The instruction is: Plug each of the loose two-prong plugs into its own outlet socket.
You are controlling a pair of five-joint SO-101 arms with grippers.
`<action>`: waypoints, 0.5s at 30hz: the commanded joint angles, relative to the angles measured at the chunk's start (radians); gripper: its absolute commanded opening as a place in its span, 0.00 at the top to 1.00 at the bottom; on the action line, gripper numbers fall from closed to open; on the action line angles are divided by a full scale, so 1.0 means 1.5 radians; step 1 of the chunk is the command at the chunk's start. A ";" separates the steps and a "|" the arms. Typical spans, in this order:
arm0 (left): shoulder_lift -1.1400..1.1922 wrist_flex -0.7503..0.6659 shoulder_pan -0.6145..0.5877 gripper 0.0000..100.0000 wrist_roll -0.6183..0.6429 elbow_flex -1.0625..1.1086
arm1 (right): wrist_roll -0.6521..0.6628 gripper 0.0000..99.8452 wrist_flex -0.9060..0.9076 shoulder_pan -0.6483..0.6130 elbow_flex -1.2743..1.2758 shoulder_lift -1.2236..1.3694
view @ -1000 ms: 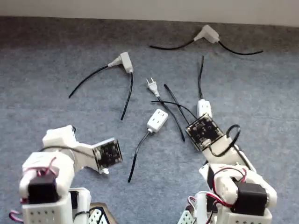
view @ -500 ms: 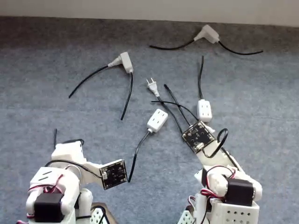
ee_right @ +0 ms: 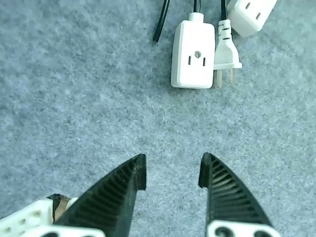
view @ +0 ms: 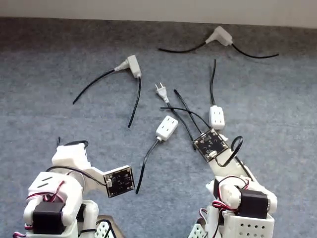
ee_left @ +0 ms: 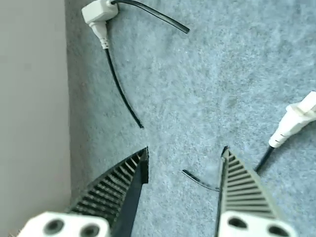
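The right gripper (ee_right: 173,157) hangs released at the near right, just short of a white outlet socket (ee_right: 192,49); a loose two-prong plug (ee_right: 226,49) lies just beside it; a second socket (ee_right: 249,15) is cut off; the left gripper (ee_left: 185,150) gapes over grey carpet (ee_left: 207,74); an edge plug (ee_left: 296,121) is half cropped.

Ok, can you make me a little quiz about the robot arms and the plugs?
1. True or false: the right gripper is shut tight.
2. In the right wrist view, what lies right beside the white socket? A: a two-prong plug. B: a spoon. C: a toy car.
3. Fill the gap: the left gripper hangs ____ over the grey carpet, holding nothing.
Key: 1 false, it is open. 2 A. 3 open.
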 commanded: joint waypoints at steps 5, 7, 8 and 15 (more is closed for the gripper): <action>0.004 -0.057 0.011 0.77 -0.163 -0.030 | -0.035 0.82 -0.012 0.006 -0.003 0.005; -0.013 -0.019 -0.003 0.77 -0.148 -0.038 | -0.035 0.82 -0.013 0.006 -0.003 0.005; -0.015 0.017 -0.010 0.77 -0.154 -0.047 | -0.035 0.82 -0.013 0.005 -0.003 0.005; 0.130 0.160 -0.015 0.77 -0.226 -0.163 | -0.036 0.82 -0.013 0.005 -0.002 0.005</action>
